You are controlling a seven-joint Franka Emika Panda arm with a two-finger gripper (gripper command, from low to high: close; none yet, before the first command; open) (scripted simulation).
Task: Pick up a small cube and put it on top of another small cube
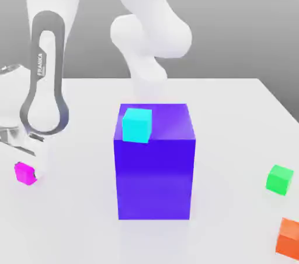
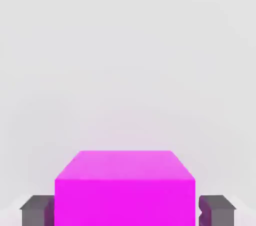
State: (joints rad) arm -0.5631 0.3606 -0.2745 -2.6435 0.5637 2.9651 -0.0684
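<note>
White and bare of pattern, the table (image 1: 233, 117) carries a handful of colored blocks under a pale grey background. Low at the exterior view's left, the claw (image 1: 32, 166) has its tip down at the tabletop, and the small magenta-pink cube (image 1: 24, 173) sits right there against the white finger (image 1: 41, 163). In the hand view that cube (image 2: 125, 190) lies squarely between two dark grey fingertip pads (image 2: 36, 211), one beside each side face, but the claw is not yet pinching the cube, which rests on the table.

Near the middle of the table stands a tall blue-violet block (image 1: 155, 169), much larger than the rest. A small cyan cube (image 1: 137, 125) shows at its upper front edge, toward the exterior view's left corner of the top; whether it rests fully on the top face I cannot tell. Well apart, toward the exterior view's right, a small green cube (image 1: 280, 179) sits on the table, and an orange block (image 1: 289, 238) lies near the lower right corner, cut by the frame edge. The white arm (image 1: 146, 29) rises behind the big block.
</note>
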